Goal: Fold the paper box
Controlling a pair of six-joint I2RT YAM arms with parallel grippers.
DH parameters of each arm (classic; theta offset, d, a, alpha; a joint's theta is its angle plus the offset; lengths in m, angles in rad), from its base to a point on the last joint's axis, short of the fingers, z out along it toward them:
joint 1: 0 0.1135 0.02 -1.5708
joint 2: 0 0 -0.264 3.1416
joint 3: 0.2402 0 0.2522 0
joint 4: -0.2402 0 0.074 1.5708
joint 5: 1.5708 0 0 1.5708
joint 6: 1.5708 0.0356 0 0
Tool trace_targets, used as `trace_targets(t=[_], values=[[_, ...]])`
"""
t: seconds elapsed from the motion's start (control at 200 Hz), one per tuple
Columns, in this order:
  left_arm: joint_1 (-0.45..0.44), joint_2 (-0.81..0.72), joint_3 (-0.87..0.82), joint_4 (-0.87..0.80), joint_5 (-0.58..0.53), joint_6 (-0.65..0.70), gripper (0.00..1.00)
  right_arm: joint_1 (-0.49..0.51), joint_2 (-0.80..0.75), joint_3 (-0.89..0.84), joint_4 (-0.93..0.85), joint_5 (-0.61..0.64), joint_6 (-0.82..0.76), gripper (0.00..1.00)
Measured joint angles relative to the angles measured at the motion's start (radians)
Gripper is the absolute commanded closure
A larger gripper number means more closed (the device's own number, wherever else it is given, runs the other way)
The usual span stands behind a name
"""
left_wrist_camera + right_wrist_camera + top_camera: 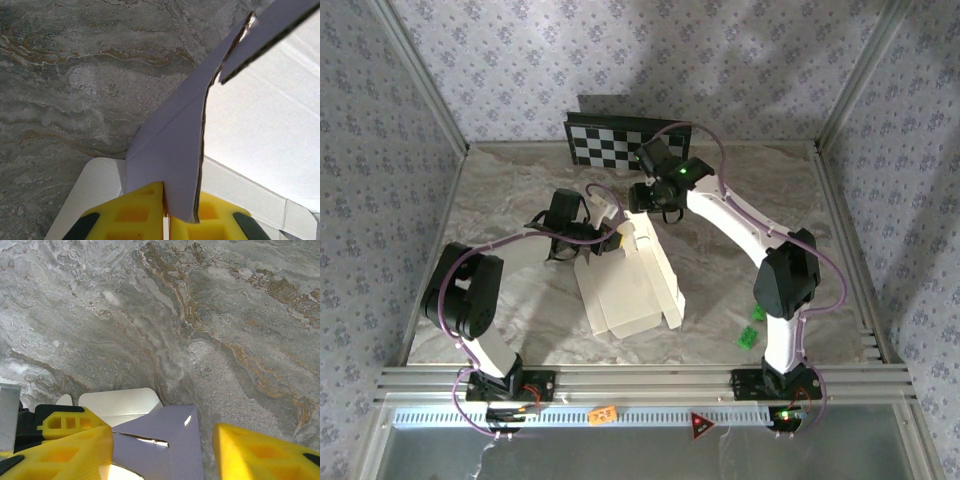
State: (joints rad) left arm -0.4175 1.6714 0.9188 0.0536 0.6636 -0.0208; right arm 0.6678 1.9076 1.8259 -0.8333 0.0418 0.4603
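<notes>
Half-folded paper box (630, 285) lying mid-frame on the marble desk (750, 200), cream face up, open like a shallow tray, lavender flaps standing at its upper end. Left claw (167, 212) pinched tight on one lavender flap. Right claw (162, 450) spread wide, another lavender flap poking up between its yellow fingers (255, 455).

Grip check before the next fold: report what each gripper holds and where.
Left gripper pinches the paper box by the edge of a raised lavender flap. Right gripper is open, astride a flap, holding nothing.
</notes>
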Motion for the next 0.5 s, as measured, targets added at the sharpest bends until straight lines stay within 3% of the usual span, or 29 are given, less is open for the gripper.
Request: trace_targets(t=[0.185,0.5], values=[[-0.002,0.000,0.000,0.000,-0.001,0.000,0.91,0.007,0.000,-0.003,0.001,0.004,0.000,0.50],[-0.009,0.000,0.000,0.000,-0.003,0.000,0.91,0.018,-0.007,-0.029,0.008,0.008,0.000,0.50]])
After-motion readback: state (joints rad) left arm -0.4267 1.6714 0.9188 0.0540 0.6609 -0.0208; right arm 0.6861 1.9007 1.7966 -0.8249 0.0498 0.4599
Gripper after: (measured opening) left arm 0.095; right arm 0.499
